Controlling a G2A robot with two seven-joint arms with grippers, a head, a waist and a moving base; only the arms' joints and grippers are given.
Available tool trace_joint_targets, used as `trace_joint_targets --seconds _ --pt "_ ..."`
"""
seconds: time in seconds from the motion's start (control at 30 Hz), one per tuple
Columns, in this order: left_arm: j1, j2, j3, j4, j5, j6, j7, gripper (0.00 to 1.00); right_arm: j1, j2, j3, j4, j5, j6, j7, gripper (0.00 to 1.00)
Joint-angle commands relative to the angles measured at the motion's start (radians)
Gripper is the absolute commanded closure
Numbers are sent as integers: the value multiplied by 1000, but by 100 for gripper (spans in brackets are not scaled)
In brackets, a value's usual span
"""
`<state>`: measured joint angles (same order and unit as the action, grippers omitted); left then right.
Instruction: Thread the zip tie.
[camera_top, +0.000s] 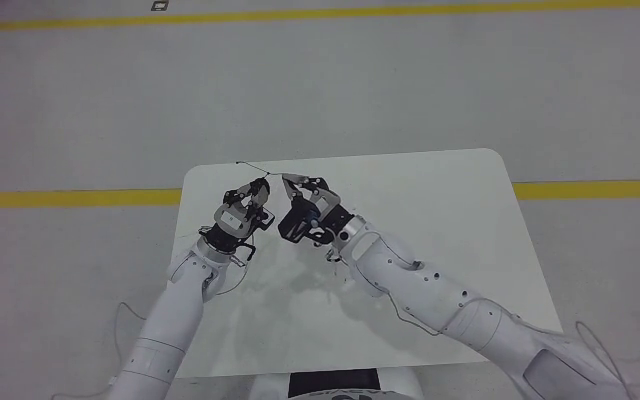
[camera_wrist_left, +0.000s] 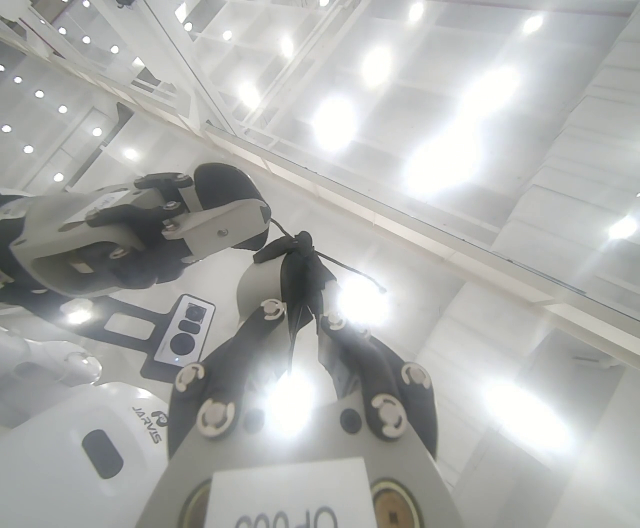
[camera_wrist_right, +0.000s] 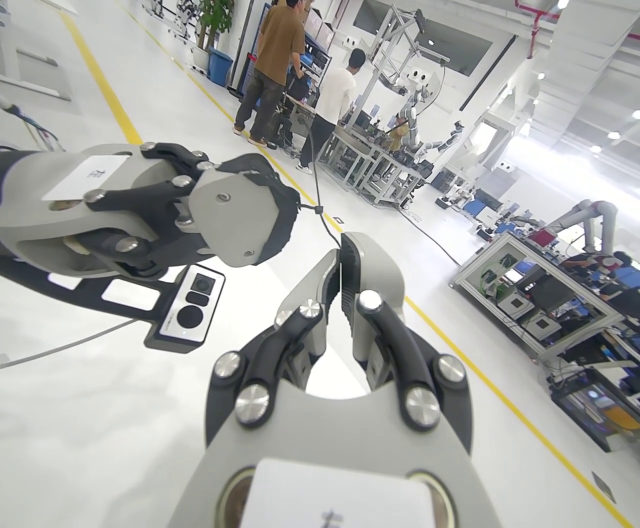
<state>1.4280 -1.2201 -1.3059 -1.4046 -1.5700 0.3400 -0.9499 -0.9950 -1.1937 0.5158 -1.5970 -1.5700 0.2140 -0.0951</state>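
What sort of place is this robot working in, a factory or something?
Probably a robotics lab or test hall in an industrial building. Yellow lines mark the pale floor, metal-framed workbenches hold equipment, and other robot arms stand at stations in the background.

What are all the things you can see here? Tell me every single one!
thin black plastic zip tie: one, black, held up between both grippers near the table's far edge.
white rounded table: one, white, under the arms.
yellow floor lines: two, yellow, on the pale grey floor, one far beyond the table and one passing behind it.
left gripper: one, grey and black, shut on the zip tie.
right gripper: one, grey and black, shut on the zip tie, close beside the left gripper.
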Motion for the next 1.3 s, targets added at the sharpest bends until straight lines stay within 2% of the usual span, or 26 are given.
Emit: trace_joint_targets --seconds 0.0,1.27 --pt "0 0 0 0 0 0 0 100 -1 3 2 -1 0 0 1 100" --pt "0 0 0 0 0 0 0 100 -16 40 19 -10 0 5 21 100"
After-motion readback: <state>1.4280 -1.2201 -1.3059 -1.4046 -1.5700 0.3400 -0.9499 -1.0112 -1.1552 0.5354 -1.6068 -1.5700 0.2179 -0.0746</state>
